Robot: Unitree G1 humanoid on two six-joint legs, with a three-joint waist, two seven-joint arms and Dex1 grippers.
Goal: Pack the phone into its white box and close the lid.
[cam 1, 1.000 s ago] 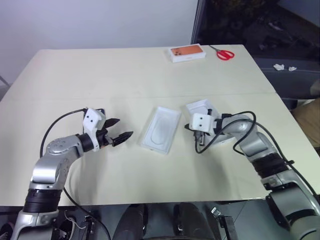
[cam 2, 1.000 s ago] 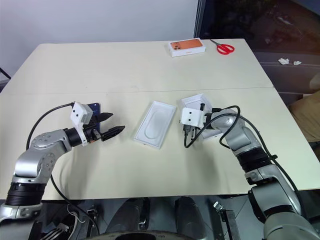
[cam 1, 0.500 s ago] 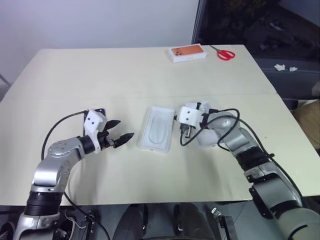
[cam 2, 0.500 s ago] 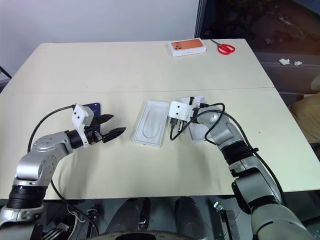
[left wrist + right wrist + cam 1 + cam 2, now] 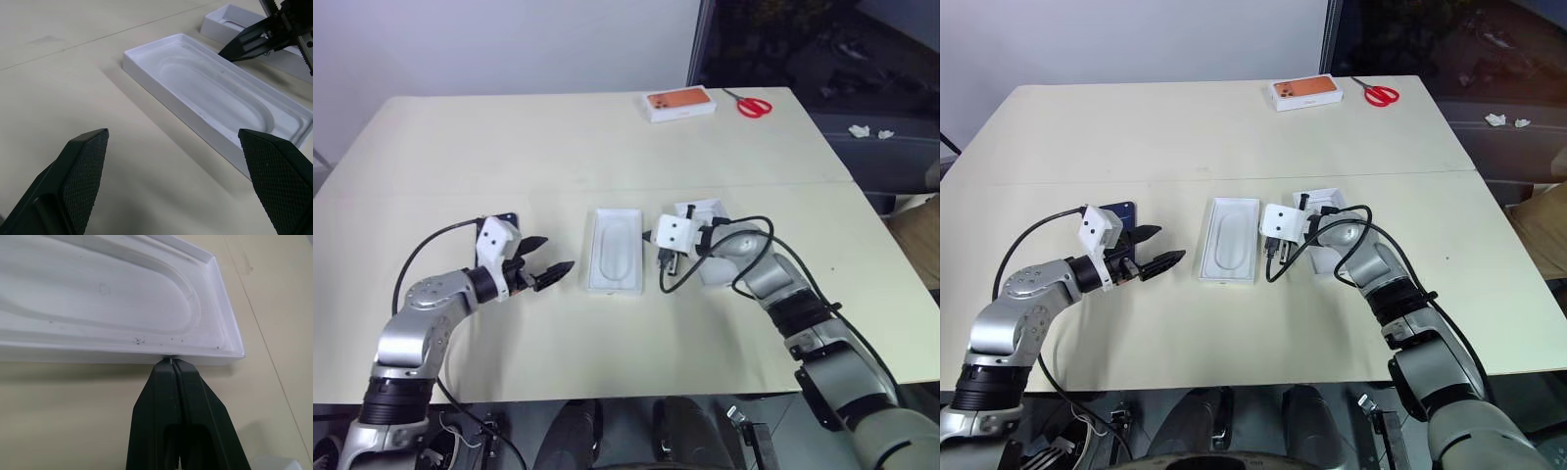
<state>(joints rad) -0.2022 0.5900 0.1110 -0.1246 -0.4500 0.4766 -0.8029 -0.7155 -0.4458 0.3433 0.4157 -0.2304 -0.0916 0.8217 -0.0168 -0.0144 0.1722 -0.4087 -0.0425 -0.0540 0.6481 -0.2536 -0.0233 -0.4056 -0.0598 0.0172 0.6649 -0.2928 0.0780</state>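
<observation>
Right hand (image 5: 655, 238) has shoved the white box (image 5: 615, 249) leftward and square; fingers pinched empty against its side wall. Left hand (image 5: 551, 270) gapes, phone (image 5: 1123, 211) behind it (glossy, slippery: grip long edges).

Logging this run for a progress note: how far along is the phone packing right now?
Early. Nothing looks packed: the white box with the oval-recessed insert lies open and holds no phone. In hand: the right gripper, shut, has its tips against that box's side wall, apparently nudging it. The left gripper is open, holding nothing. Left: the phone, partly hidden behind the left wrist, must go in, then the lid closes.
</observation>
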